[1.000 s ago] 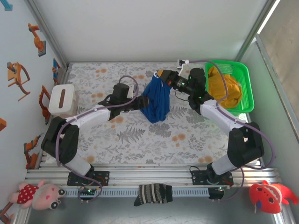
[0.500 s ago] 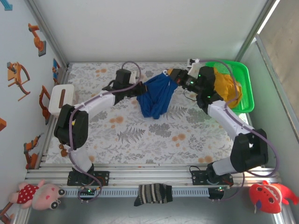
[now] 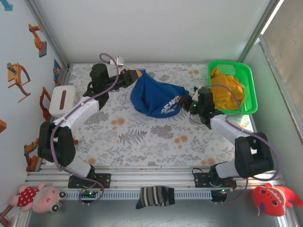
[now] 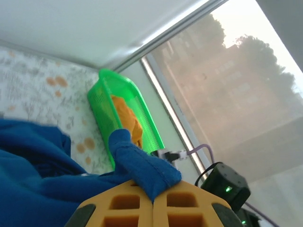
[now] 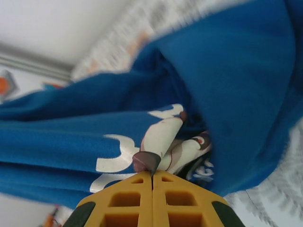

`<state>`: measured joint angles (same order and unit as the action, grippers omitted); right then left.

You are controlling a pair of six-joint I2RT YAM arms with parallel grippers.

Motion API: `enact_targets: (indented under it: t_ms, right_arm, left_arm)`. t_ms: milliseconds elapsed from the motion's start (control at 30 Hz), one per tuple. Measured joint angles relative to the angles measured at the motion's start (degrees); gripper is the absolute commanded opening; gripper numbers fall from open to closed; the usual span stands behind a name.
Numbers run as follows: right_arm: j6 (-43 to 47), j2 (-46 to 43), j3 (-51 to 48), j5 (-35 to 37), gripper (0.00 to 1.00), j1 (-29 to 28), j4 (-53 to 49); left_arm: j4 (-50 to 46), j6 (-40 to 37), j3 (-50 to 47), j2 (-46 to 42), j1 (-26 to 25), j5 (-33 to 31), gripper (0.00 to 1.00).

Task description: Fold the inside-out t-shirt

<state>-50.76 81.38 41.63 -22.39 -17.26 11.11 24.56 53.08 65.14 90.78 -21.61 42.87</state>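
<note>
Counter [image 3: 151,137]: flat, leaf-and-flower print cover; white walls around.
Basket [image 3: 250,90]: green plastic mesh, far right, yellow garment [image 3: 227,90] inside.
T-shirt [image 3: 154,97]: soft blue cloth, white lettering, stretched across the far middle.
Left fingers [image 4: 124,204]: closed on its blue hem.
Right fingers [image 5: 128,201]: closed on its printed part.

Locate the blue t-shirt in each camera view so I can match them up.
Top external: blue t-shirt, centre-back, stretched left to right.
Left wrist: lower left, a fold pinched in the left tool.
Right wrist: across the middle, printed edge pinched in the right tool.
Shared landmark: floral table cover.
</note>
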Motion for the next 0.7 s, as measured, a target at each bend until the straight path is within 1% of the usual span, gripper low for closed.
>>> enact_targets:
  t_ms: [100,133,167,233,333,467,567,600,700]
  right_arm:
    - [-0.2,3.0,-1.5,0.2,0.00,-1.4,0.2]
    - [-0.1,3.4,-1.0,0.4,0.02,-1.4,0.1]
    - [0.2,3.4,0.3,0.7,0.18,-1.4,-1.0]
    - [1.5,3.3,4.7,1.3,0.34,-1.4,-4.4]
    - [4.3,2.2,13.1,3.3,0.44,-1.3,-10.4]
    - [8.8,-2.6,21.6,7.0,0.49,-3.3,-17.0]
    - [11.7,-5.5,26.0,9.8,0.53,-7.8,-19.9]
    - [12.7,-5.8,27.6,10.7,0.56,-10.0,-20.7]
    - [15.1,-4.5,31.2,12.9,0.58,-15.3,-22.5]
  left_arm:
    - [3.7,6.1,-0.7,5.0,1.2,1.0,0.00]
    - [4.1,8.0,0.1,6.3,1.6,1.4,0.00]
    - [4.2,9.5,1.5,7.2,1.8,1.9,0.00]
    - [4.2,11.4,5.2,7.8,1.9,2.2,0.00]
    - [4.9,13.1,12.8,7.2,2.4,2.3,0.00]
    - [6.0,14.3,15.9,3.7,2.6,2.6,0.00]
    - [6.1,14.8,15.9,2.0,2.0,3.4,0.00]
    - [6.0,14.9,15.9,2.0,1.7,3.6,0.00]
    - [4.4,15.1,15.9,2.1,1.0,4.0,0.00]
